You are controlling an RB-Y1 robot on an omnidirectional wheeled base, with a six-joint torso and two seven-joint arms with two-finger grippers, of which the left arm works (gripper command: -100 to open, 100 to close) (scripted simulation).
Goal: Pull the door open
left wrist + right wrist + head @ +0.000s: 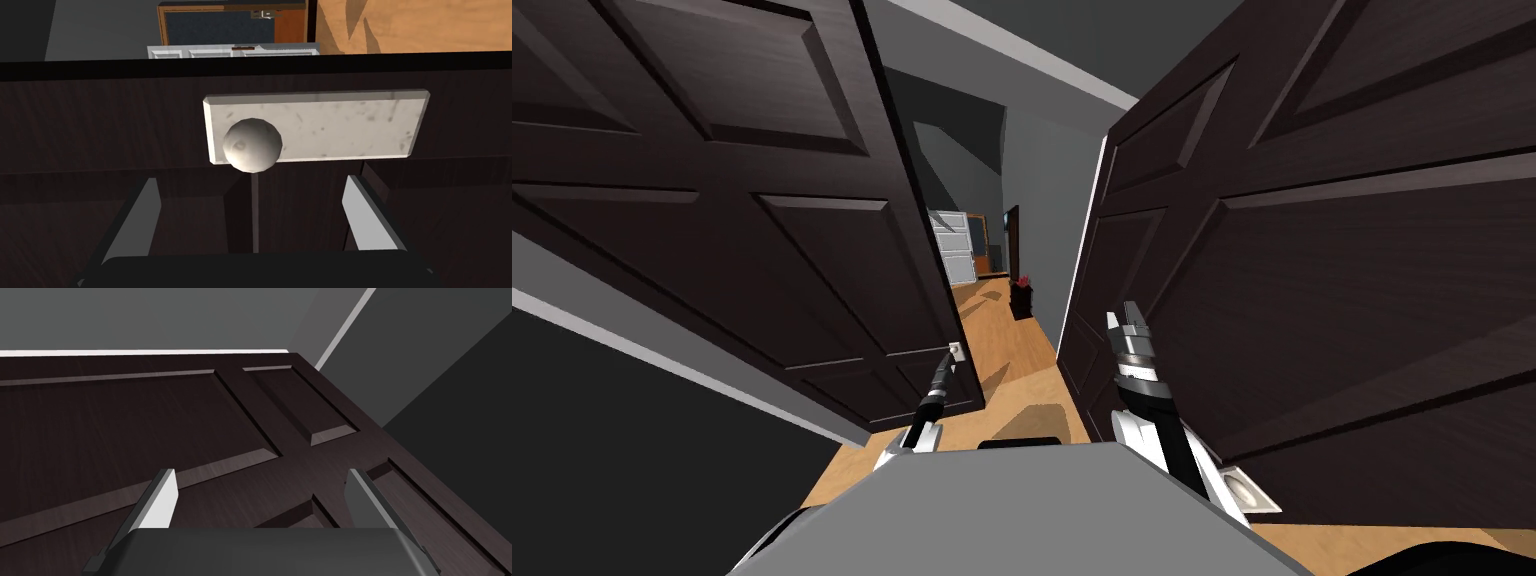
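Observation:
Two dark panelled door leaves stand ajar with a gap between them. The left leaf (pixel 762 200) carries a round pale knob (pixel 252 145) on a pale rectangular plate (pixel 340 125) near its free edge. My left gripper (pixel 251 181) is open right in front of the knob. The knob is centred just beyond its fingers (pixel 145 215) and nothing touches it. In the head view the left gripper (pixel 953 352) sits at that leaf's edge. My right gripper (pixel 261 473) is open and empty, raised close to the right leaf (pixel 1312 250). In the head view, the right gripper (pixel 1124 318) is upright.
Through the gap runs a corridor with a wooden floor (pixel 1012 340), a small dark stand (pixel 1022 298) and a white panelled door (pixel 952 245) at the far end. A pale plate (pixel 1247 490) sits low on the right leaf beside my right forearm. Grey walls flank both leaves.

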